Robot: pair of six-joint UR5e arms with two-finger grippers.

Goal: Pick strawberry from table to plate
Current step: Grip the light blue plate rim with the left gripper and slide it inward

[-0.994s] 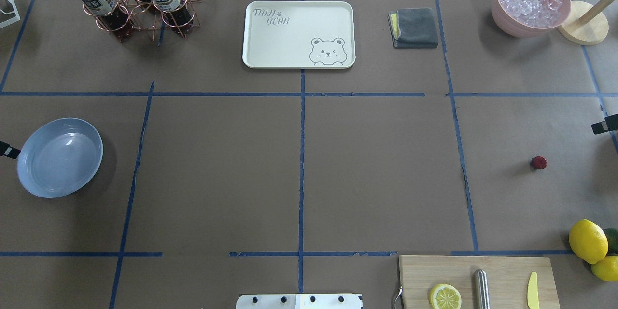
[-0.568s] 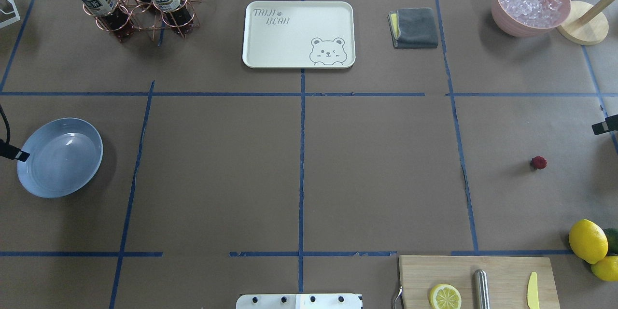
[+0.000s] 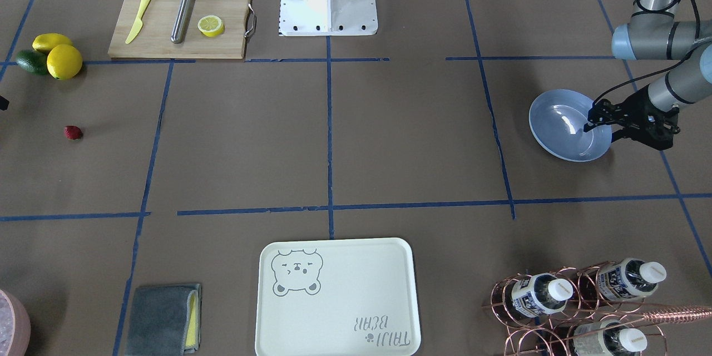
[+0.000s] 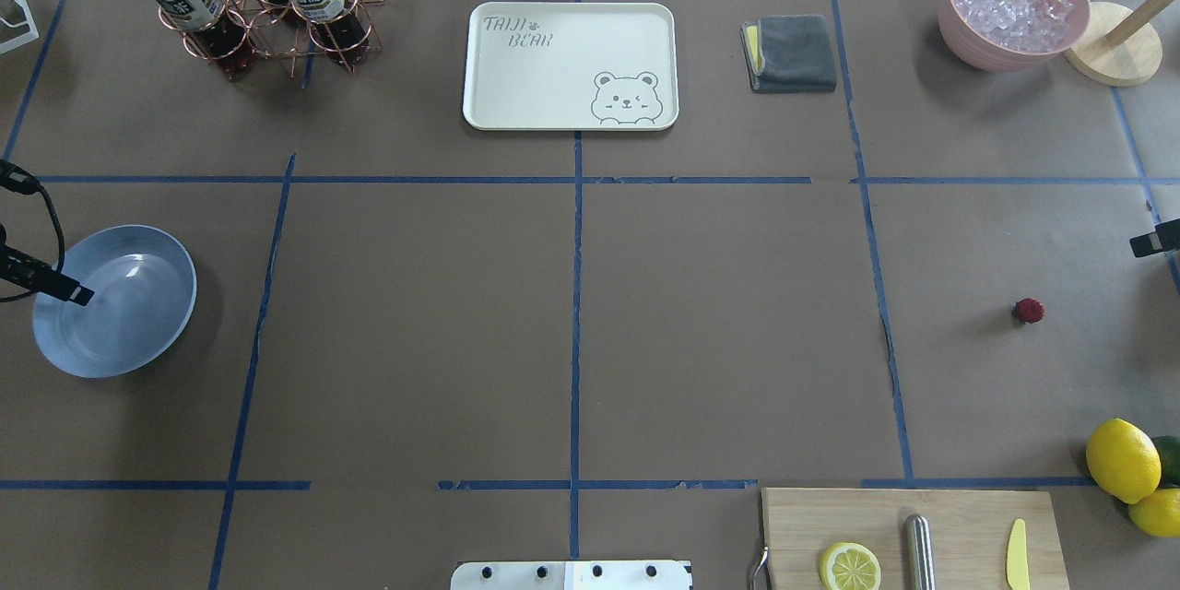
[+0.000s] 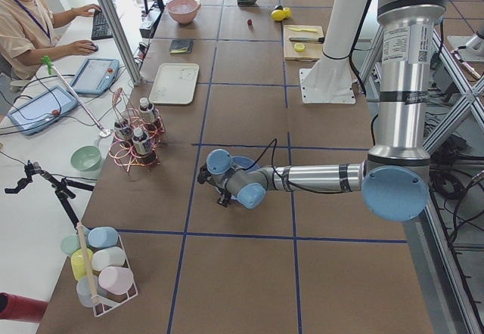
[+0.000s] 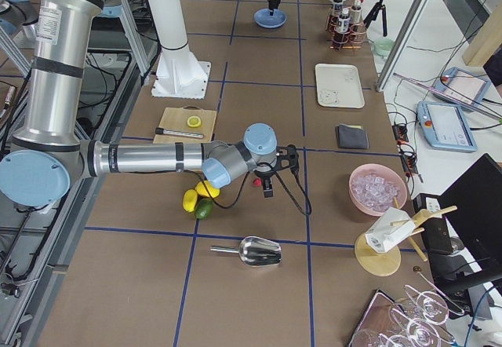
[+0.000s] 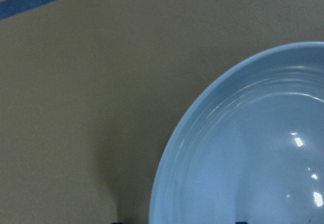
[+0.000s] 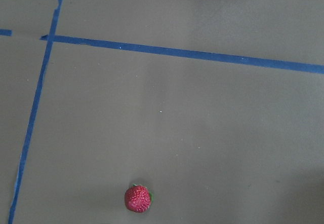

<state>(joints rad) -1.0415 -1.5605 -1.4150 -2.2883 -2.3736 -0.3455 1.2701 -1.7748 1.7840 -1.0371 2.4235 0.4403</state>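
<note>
the strawberry (image 4: 1029,311) is seen lying on the table (image 4: 719,341) at its right side, near the lemons (image 4: 1122,459) — well apart from the light-blue plate (image 4: 138,332) at the far left. the left gripper (image 3: 601,128) is held over the plate, fingers apart. the right gripper (image 4: 1152,241) is open, its fingers apart.

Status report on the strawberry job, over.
Left gripper open over plate rim. Right gripper near strawberry, open. Strawberry on table, not gripped. Nothing between it and plate.
</note>
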